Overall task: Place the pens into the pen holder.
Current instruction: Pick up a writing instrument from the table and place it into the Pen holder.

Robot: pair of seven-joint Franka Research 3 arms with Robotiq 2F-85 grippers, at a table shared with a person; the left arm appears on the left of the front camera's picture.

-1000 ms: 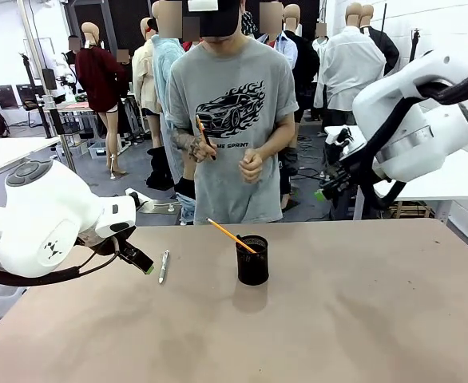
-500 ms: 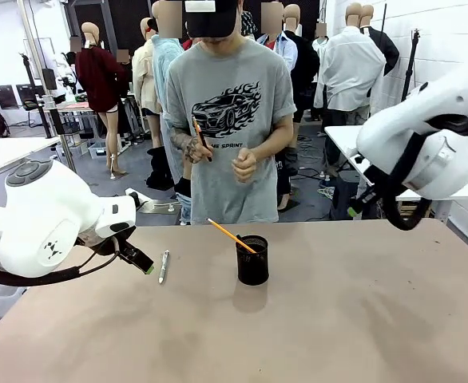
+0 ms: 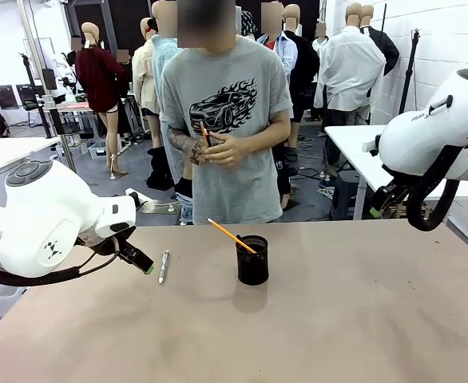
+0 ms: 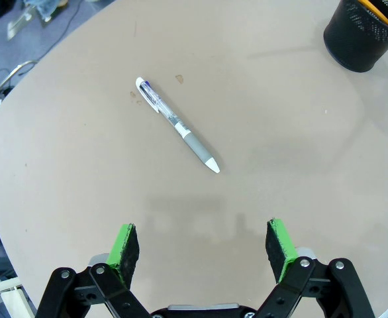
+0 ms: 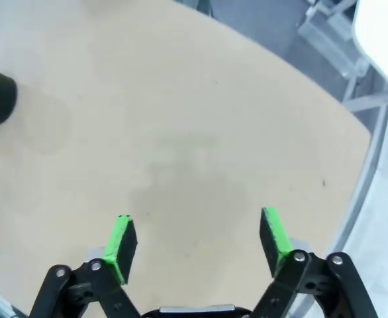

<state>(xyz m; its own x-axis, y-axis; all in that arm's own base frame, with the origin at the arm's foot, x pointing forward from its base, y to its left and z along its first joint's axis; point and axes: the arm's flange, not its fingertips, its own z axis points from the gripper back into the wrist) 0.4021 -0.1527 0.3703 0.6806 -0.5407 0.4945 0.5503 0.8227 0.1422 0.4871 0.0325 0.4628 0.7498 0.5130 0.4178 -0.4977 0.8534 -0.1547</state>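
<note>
Our right arm [image 3: 426,148] has swung back rightward, and the person's hands [image 3: 218,150] have met around an orange pencil [image 3: 205,134]. Our left tool [image 4: 204,238] hangs released over the counter [image 3: 338,319], near the white pen [image 4: 177,124]. The pencil [image 3: 230,235] leans in the holder [image 3: 252,263]. Our right tool [image 5: 197,235] stands released.

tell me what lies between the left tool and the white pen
Bare table, nothing else: the left wrist view shows the white pen lying ahead of the open left tool.
</note>
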